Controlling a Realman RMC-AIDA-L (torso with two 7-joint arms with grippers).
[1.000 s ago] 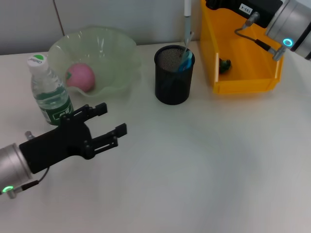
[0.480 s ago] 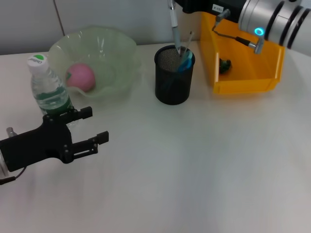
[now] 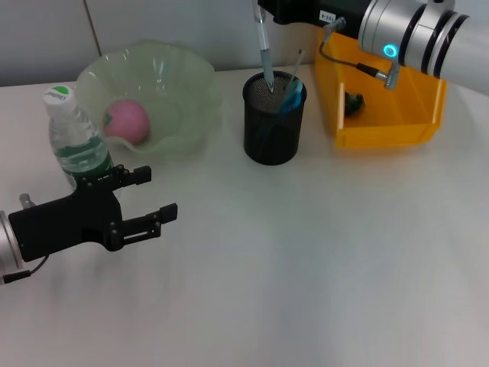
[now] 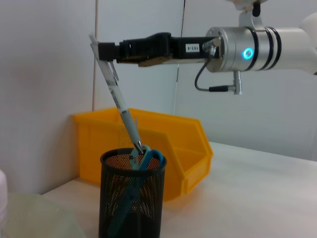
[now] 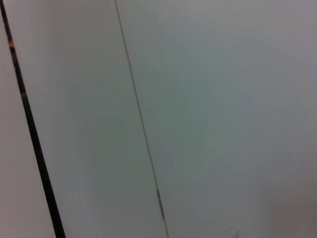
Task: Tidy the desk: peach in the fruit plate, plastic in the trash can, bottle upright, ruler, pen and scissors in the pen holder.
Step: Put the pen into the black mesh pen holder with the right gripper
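Up top, the right gripper [image 4: 101, 51] has its fingers clenched on the upper end of a slim grey pen [image 3: 264, 53], which tilts with its tip just inside the rim of the pen holder [image 3: 273, 118], a black round mesh cup. A small white label sits on the gripper body, but its writing is too small to read. Blue scissors [image 4: 141, 171] and a thin ruler [image 3: 295, 64] already stand in the cup. Beside it, the yellow plastic bin [image 3: 382, 92], boxy and smooth, holds a small dark green scrap [image 3: 353, 102]. Over on the left, the pink peach [image 3: 126, 120] lies in the wavy, translucent green fruit plate [image 3: 191, 76]. The clear bottle [image 3: 76, 145] stands upright, white cap, green label unreadable. Just in front, the left gripper [image 3: 150, 197] hovers with fingers spread apart, grasping nothing.
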